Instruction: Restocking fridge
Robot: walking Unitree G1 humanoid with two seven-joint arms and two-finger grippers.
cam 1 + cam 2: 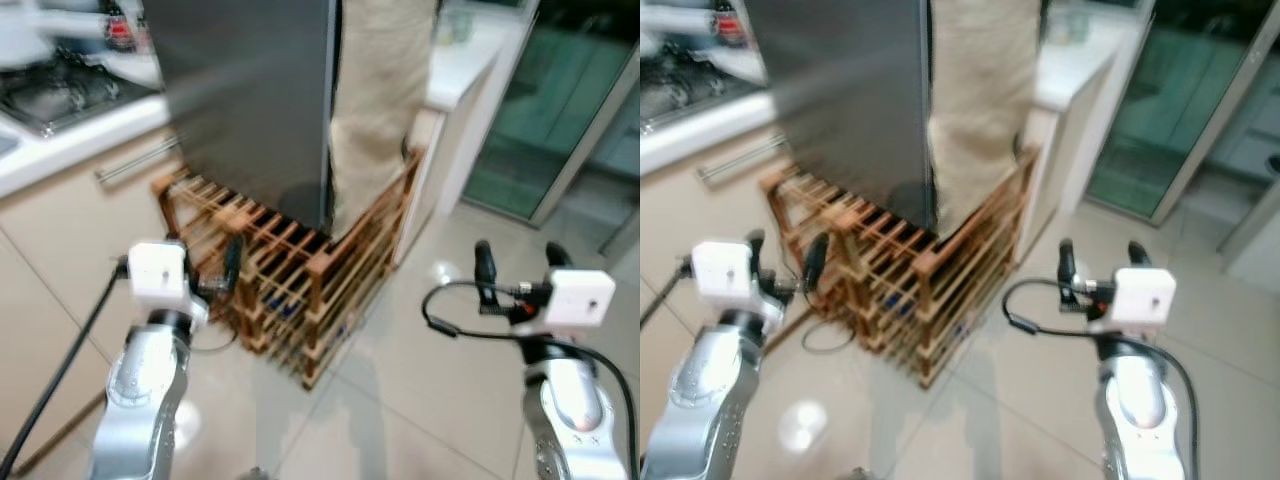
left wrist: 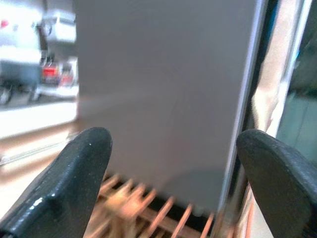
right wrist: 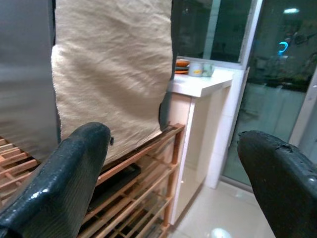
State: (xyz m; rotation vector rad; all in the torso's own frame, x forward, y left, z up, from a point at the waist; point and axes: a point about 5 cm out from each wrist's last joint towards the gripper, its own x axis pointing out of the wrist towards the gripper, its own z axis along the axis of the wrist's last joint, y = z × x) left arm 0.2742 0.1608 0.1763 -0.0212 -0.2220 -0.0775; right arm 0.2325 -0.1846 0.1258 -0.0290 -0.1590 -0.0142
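**Fridge door shut, both claws held up with nothing in them**

Blur smears the whole kitchen, so small things are hard to make out. The top of the grey fridge [image 1: 245, 95] is cut off; it stands at 12 o'clock, door closed. A tan cloth [image 1: 378, 100] hangs just beside it. A wooden rack [image 1: 290, 275] stands on the floor under the fridge. The stove [image 1: 60, 95] sits at 10 o'clock, fuzzy. A glass door [image 1: 545, 100] is at 2 o'clock. The left gripper [image 1: 205, 262] is spread wide near the rack. The right gripper [image 1: 515, 260] is spread wide over the tiled floor [image 1: 420, 400].
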